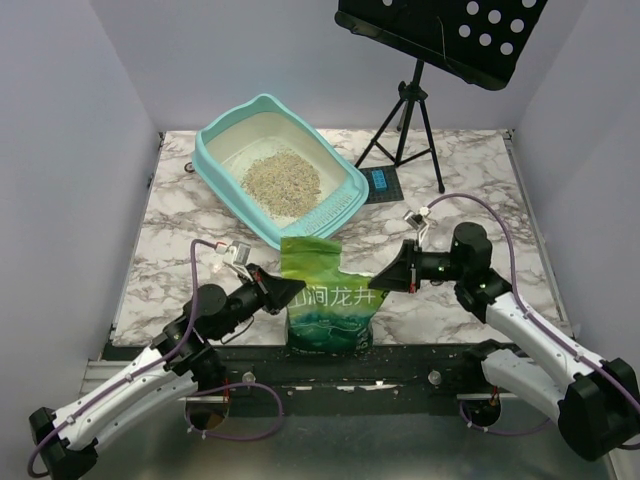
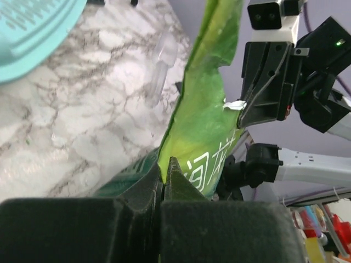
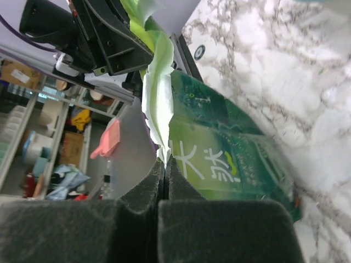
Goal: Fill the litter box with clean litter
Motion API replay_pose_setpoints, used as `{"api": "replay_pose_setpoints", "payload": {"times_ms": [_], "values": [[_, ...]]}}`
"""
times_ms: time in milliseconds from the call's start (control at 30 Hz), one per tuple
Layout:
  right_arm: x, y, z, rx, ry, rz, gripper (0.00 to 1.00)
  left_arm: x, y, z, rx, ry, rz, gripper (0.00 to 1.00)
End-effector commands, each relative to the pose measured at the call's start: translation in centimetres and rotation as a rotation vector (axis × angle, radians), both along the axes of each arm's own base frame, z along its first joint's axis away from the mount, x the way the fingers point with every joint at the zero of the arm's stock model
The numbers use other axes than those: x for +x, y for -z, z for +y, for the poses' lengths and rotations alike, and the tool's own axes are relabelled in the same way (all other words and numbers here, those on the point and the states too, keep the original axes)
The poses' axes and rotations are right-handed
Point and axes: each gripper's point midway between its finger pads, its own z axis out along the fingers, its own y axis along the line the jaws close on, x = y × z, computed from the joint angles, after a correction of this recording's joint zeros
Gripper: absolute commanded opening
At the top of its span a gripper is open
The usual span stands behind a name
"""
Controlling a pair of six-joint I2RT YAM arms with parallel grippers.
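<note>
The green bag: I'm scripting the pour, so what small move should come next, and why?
Probably lift the green bag straight up, both sides together. The left gripper and right gripper each pinch one side, it stands upright, and the litter box behind it holds only a small pile of clean litter.

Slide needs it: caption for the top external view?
The left hand and right hand pinch the green bag; behind, the litter box holds clean litter.

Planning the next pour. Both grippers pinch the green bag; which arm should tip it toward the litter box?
Probably right. The right gripper pinches the green bag on its side away from the litter box, lying ahead-left; lifting there tips it boxward while the left gripper pivots.
</note>
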Motion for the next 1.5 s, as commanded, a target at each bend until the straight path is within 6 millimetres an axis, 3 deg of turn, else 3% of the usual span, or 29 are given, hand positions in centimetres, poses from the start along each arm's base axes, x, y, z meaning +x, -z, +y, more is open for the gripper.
{"api": "replay_pose_setpoints", "payload": {"times_ms": [0, 100, 267, 467, 567, 633, 867, 1067, 1233, 1467], "values": [[-0.1, -0.7, -0.6, -0.004, 0.038, 0.139, 0.0, -2.5, -0.6, -1.0, -0.022, 0.113, 0.234, 0.0], [-1.1, -0.6, -0.9, -0.032, 0.011, 0.19, 0.01, -4.6, 0.0, -0.8, 0.053, 0.187, 0.318, 0.0], [-3.2, 1.0, -1.5, -0.081, -0.023, 0.343, 0.0, -7.3, -1.6, 0.1, 0.026, 0.252, 0.398, 0.0], [-5.4, 2.9, -2.1, -0.075, -0.033, 0.446, 0.01, -9.4, 1.0, 1.5, -0.146, 0.249, 0.542, 0.0], [-6.5, 3.6, -2.3, -0.061, -0.058, 0.493, 0.01, -10.0, 2.1, 2.2, -0.274, 0.247, 0.591, 0.0], [-7.0, 4.1, -2.4, -0.062, -0.066, 0.517, 0.01, -10.4, 3.3, 2.2, -0.249, 0.253, 0.629, 0.0], [-7.4, 3.4, -2.3, -0.054, -0.093, 0.511, 0.01, -11.1, 3.6, 0.1, -0.262, 0.367, 0.71, 0.0], [-8.2, 5.1, -2.6, -0.072, -0.113, 0.602, 0.01, -12.8, 4.8, 0.1, -0.286, 0.403, 0.921, 0.0], [-8.4, 6.0, -2.7, -0.108, -0.125, 0.619, 0.01, -13.6, 5.1, 0.8, -0.318, 0.38, 1.034, 0.0], [-8.6, 6.7, -3.0, -0.147, -0.116, 0.588, 0.01, -13.4, 4.3, 1.6, -0.279, 0.309, 1.035, 0.0]]}}
